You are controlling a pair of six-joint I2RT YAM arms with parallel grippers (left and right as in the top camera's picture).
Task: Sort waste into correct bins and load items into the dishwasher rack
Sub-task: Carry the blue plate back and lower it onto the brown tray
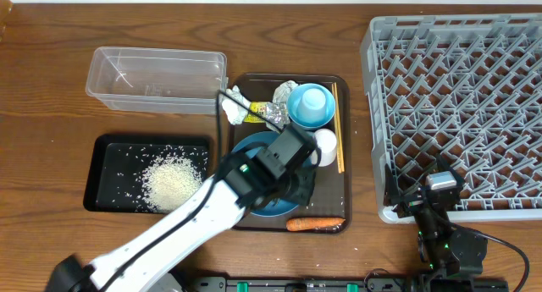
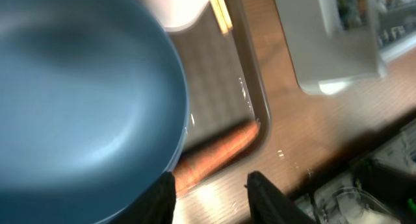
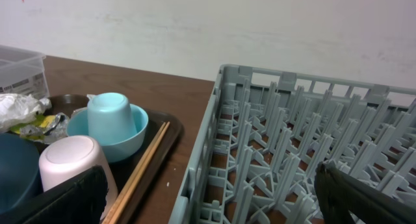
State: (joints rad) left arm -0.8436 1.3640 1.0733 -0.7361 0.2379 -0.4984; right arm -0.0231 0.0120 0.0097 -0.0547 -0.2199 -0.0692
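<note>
My left gripper (image 2: 211, 199) hovers over the brown tray with its jaws apart and nothing between them. The blue plate's (image 2: 78, 87) rim lies below its left finger. The orange carrot (image 2: 218, 151) lies just beyond the fingertips, at the tray's front edge (image 1: 315, 224). The light blue cup (image 1: 309, 101) sits upside down in the bowl (image 3: 133, 141), next to the white cup (image 1: 325, 146) and the chopsticks (image 1: 338, 127). Tissue (image 1: 235, 104) and foil wrapper (image 1: 264, 114) lie at the tray's back. Rice (image 1: 174, 180) lies in the black tray (image 1: 106, 157). My right gripper (image 3: 214, 198) is open at the rack's (image 1: 457, 106) front left corner.
The clear tub (image 1: 157, 79) stands empty at the back left, behind the black tray. The brown serving tray (image 1: 343, 199) sits between the bins and the rack. My left arm crosses the table from the front left.
</note>
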